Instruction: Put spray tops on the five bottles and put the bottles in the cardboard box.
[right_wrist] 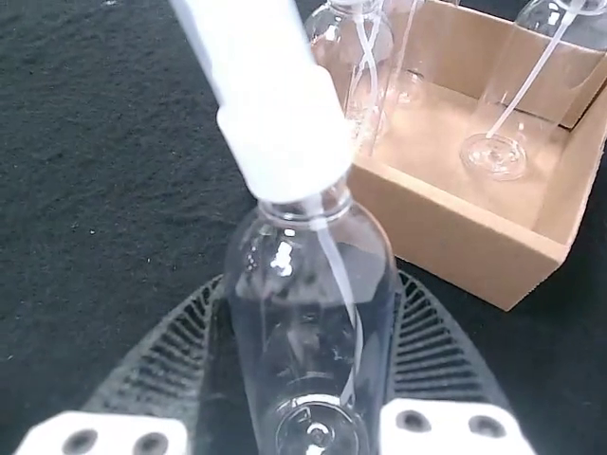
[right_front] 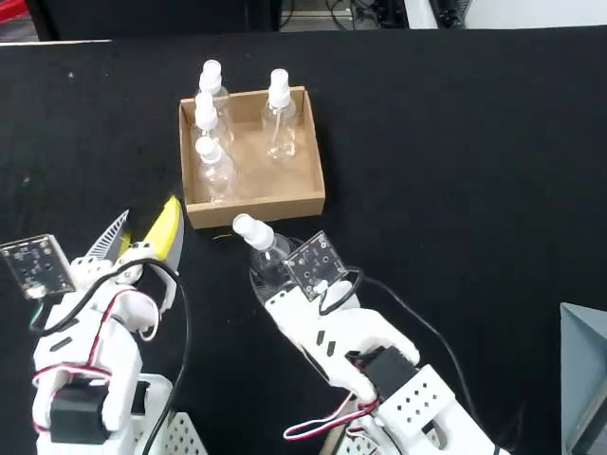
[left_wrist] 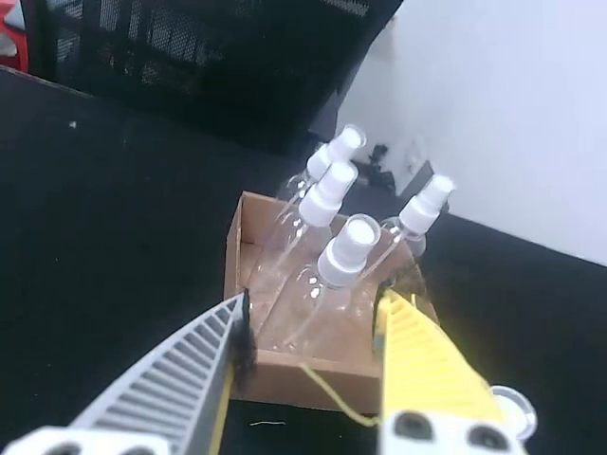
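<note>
Black cloth covers the tabletop (right_front: pixel 474 190) in the high view, and an open brown cardboard box (right_front: pixel 256 210) sits on it. Four clear plastic bottles (right_front: pixel 280 118) with white spray tops stand inside: three in a row along the wall on the left arm's side, the fourth toward the far opposite corner. A fifth clear plastic bottle (right_front: pixel 264 254), also topped in white, is outside the box, just before its near wall, clamped in the right pincer (right_front: pixel 275 275). The left pincer (right_front: pixel 150 209), one finger grey and one yellow, is spread wide and empty near the box's near corner on its own side.

From the left wrist, the left pincer (left_wrist: pixel 315 308) gapes with nothing between its fingers; beyond it stands the box with its four bottles.

From the right wrist, the right pincer (right_wrist: pixel 308 294) presses both sides of the fifth bottle's body, and the box is just beyond.
</note>
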Robot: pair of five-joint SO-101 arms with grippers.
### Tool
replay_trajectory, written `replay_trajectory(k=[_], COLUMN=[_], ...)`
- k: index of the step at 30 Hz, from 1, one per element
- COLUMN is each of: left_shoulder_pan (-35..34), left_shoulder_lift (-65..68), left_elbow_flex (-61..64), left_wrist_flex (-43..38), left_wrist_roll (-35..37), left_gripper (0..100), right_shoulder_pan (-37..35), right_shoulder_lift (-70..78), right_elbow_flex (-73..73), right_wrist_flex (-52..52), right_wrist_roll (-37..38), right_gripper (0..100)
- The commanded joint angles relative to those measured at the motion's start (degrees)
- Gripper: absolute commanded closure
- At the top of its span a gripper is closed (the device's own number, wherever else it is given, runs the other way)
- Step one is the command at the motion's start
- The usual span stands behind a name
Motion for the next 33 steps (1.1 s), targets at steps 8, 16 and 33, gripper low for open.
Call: replay_trajectory(k=[8, 16, 33], left_shoulder_pan=[1.3, 7.1, 18.7], left_shoulder_lift=[-0.4, -0.4, -0.3], left_elbow_flex=[5.4, 6.8, 8.8], left_wrist_flex=[-7.7, -7.6, -6.1], left_wrist_roll=[0.3, -1.6, -9.6], left_gripper=[80, 80, 80], right_shoulder_pan=[-4.0, -4.7, -4.7], right_shoulder_lift=[-1.4, -1.4, -1.4], right_elbow_flex=[-4.3, -4.3, -4.2], right_wrist_flex=[-4.1, -4.1, -3.9], right_wrist_roll=[-0.4, -0.4, -0.4], right_gripper=[85.0, 85.0, 85.0])
